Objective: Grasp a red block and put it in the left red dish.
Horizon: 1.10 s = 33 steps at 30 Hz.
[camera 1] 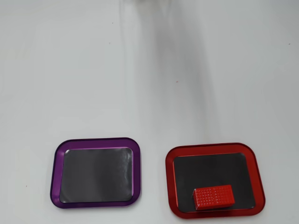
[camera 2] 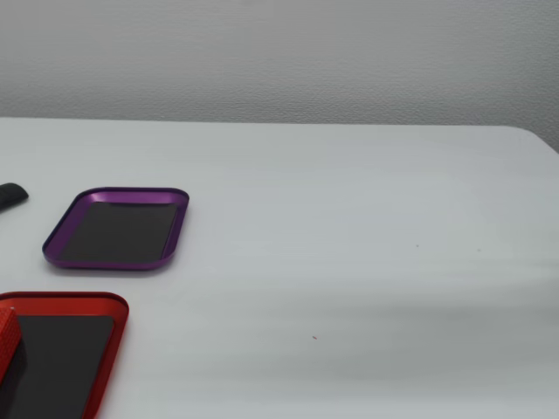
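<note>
The red block (camera 1: pixel 213 197) lies flat inside the red dish (camera 1: pixel 214 149), near its front edge in the overhead view. In the fixed view the red dish (camera 2: pixel 65 302) is cut off at the lower left corner, and only a sliver of the red block (camera 2: pixel 7 334) shows at the left edge. Only a blurred bit of the arm shows, at the top edge of the overhead view; soft shadows fall across the white table.
A purple-rimmed tray (camera 1: pixel 96 142) with a dark inside stands empty to the left of the red dish in the overhead view, and behind it in the fixed view (camera 2: pixel 118 195). A small dark object (camera 2: pixel 10 195) pokes in at the fixed view's left edge.
</note>
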{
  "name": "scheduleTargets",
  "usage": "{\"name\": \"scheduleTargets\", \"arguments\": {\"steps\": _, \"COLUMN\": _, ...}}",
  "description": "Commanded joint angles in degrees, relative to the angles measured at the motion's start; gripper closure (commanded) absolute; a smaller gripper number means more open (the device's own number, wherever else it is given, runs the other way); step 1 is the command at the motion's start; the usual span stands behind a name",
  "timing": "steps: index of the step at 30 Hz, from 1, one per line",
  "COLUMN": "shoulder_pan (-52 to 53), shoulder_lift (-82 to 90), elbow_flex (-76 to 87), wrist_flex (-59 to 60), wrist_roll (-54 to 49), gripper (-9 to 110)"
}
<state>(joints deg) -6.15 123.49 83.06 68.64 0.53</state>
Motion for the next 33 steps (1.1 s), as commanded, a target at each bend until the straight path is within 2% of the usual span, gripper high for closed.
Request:
{"name": "scheduleTargets", "arguments": {"steps": 1, "shoulder_pan": 0.35, "shoulder_lift": 10.28, "elbow_flex": 2.81, "wrist_flex": 3.96, "wrist_roll": 1.41, "gripper": 80}}
{"name": "scheduleTargets", "arguments": {"steps": 14, "shoulder_pan": 0.79, "shoulder_lift": 53.61, "elbow_flex": 39.99, "wrist_flex": 8.17, "wrist_roll": 6.42, "gripper": 80}}
{"name": "scheduleTargets", "arguments": {"steps": 20, "shoulder_pan": 12.66, "shoulder_lift": 71.54, "elbow_flex": 60.82, "wrist_flex": 3.52, "wrist_roll": 5.98, "gripper": 80}}
{"name": "scheduleTargets", "arguments": {"steps": 24, "shoulder_pan": 16.35, "shoulder_lift": 74.88, "elbow_flex": 69.43, "wrist_flex": 2.99, "wrist_roll": 6.06, "gripper": 80}}
{"name": "scheduleTargets", "arguments": {"steps": 33, "shoulder_pan": 12.83, "shoulder_lift": 72.77, "elbow_flex": 84.99, "wrist_flex": 3.78, "wrist_roll": 6.06, "gripper": 80}}
